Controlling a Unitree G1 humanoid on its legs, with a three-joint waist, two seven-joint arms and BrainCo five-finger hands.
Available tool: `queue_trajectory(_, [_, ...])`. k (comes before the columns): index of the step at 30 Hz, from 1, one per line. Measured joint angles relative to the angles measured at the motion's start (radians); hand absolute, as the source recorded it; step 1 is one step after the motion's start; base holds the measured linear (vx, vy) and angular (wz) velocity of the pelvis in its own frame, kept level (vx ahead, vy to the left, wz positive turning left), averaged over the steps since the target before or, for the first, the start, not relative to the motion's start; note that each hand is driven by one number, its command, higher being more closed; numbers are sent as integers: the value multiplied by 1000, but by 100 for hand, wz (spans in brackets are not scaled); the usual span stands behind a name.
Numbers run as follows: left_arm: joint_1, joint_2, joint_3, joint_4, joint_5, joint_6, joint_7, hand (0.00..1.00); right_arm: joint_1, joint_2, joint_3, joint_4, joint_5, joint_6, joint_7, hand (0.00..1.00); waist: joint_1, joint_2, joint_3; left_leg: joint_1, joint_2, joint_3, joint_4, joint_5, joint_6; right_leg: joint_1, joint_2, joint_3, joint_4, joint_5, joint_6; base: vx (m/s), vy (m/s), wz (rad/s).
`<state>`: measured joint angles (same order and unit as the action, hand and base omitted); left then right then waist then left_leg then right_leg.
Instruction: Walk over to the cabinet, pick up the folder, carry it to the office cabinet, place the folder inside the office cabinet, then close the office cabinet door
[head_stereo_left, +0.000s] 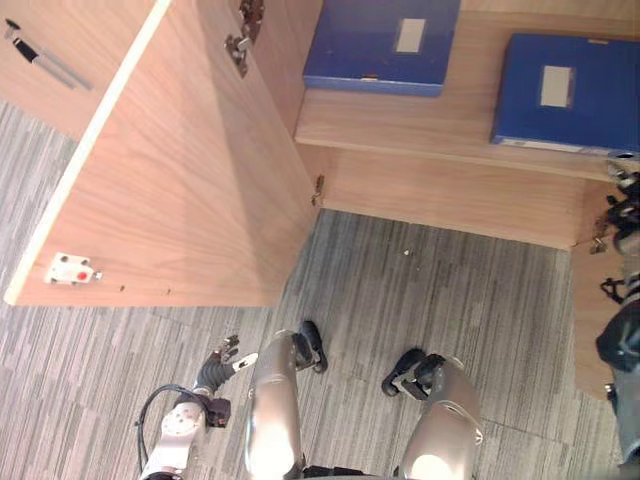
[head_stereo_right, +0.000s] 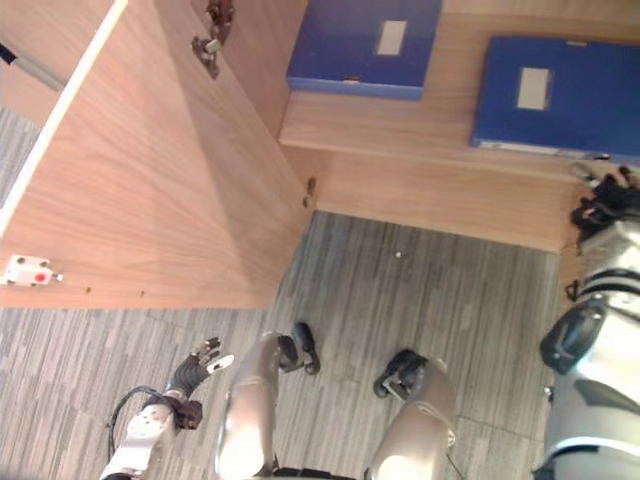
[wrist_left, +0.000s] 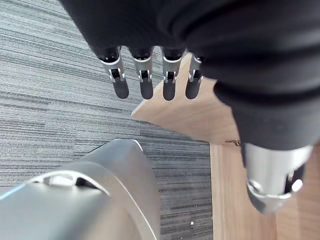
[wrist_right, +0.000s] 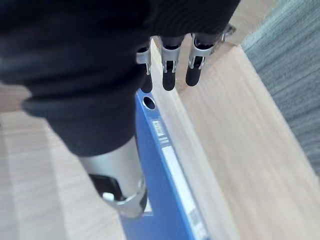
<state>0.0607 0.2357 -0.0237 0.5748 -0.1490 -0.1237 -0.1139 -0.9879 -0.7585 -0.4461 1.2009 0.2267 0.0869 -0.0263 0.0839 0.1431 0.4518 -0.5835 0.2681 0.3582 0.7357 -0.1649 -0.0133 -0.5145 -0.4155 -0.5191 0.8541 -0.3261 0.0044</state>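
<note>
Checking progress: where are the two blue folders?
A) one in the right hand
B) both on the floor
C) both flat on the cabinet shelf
C: the left folder and right folder lie flat on the shelf; the right hand has straight fingers, gripping nothing.

My right hand (wrist_right: 169, 80) and its dark cover hide much of the right blue plastic box folder (wrist_right: 150, 135). The other blue box folder (head_stereo_left: 380, 45) runs off the top edge. The small white red-dotted fitting (head_stereo_left: 68, 268) on the open light-wood cabinet door (head_stereo_left: 190, 170) is too small to identify.
</note>
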Motion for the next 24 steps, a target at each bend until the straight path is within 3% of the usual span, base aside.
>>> queue_trajectory(4, [0,-19,-1,8,0,-4,35,0,160,141,88,-295,-143,-16,-103,0,-15,-6,-2,100,-8,51,-175,70,-2,71,81,3,-203,107,4,21,19,-33])
queue_trajectory(6, [6,-19,9,8,5,-8,54,0,308,271,118,-473,-204,-37,-156,0,-32,-40,-28,184,-33,81,-310,125,-9,130,120,5,-330,165,9,84,-4,-29])
queue_trajectory(12, [12,-55,36,76,86,-11,78,0,647,554,171,-758,-277,-44,-177,0,-78,-110,-141,347,-74,155,-584,225,-29,257,222,25,-621,299,24,147,15,-28])
queue_trajectory(17, [10,-94,55,140,184,0,107,0,863,664,178,-787,-285,-54,-186,0,-120,-126,-219,441,-109,187,-697,254,-38,358,264,34,-785,371,43,75,-7,-17])
queue_trajectory(19, [7,-100,61,175,200,4,123,0,944,689,203,-774,-280,-68,-181,0,-124,-131,-253,462,-115,197,-719,257,-42,379,274,40,-822,387,48,44,-39,-12])
queue_trajectory(22, [0,-117,71,232,233,14,153,0,1015,733,225,-626,-247,-82,-158,0,-126,-140,-287,518,-124,224,-755,261,-49,416,282,63,-848,395,51,17,-29,-25])
queue_trajectory(24, [-3,-128,70,272,241,17,171,0,1026,752,231,-415,-236,-86,-131,0,-126,-149,-301,569,-128,247,-776,261,-53,448,287,83,-854,395,51,-8,-22,-26])
